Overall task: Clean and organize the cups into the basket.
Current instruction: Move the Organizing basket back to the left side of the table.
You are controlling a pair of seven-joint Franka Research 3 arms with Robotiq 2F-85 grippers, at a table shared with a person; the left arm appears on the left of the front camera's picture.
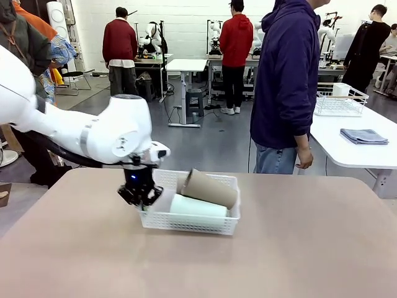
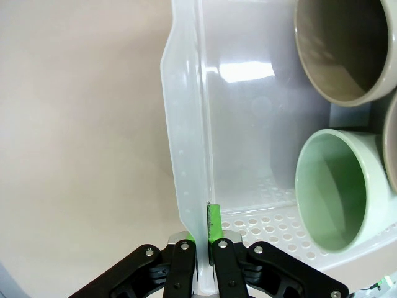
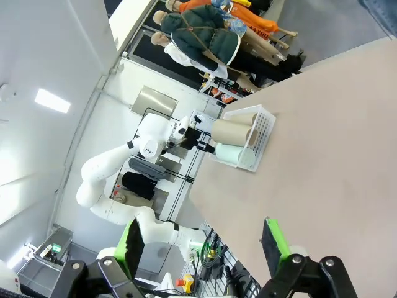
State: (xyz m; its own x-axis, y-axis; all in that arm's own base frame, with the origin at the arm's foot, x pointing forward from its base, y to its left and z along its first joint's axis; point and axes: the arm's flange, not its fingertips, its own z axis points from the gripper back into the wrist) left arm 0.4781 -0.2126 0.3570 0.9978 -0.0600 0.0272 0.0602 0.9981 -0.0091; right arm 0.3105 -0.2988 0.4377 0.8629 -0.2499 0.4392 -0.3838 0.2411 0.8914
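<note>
Left claw [image 2: 203, 245] on basket [image 2: 186, 155] rim

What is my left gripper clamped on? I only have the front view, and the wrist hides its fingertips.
Observer: The left gripper is shut on the basket end rim.
Operator: Do the cups face that end?
Observer: Yes, the green cup mouth opens toward the gripper.
Operator: And the brown cup?
Observer: The brown cup mouth does too.
Operator: Where's the right gripper?
Observer: The right gripper is open, above the table, far from the basket.
</note>
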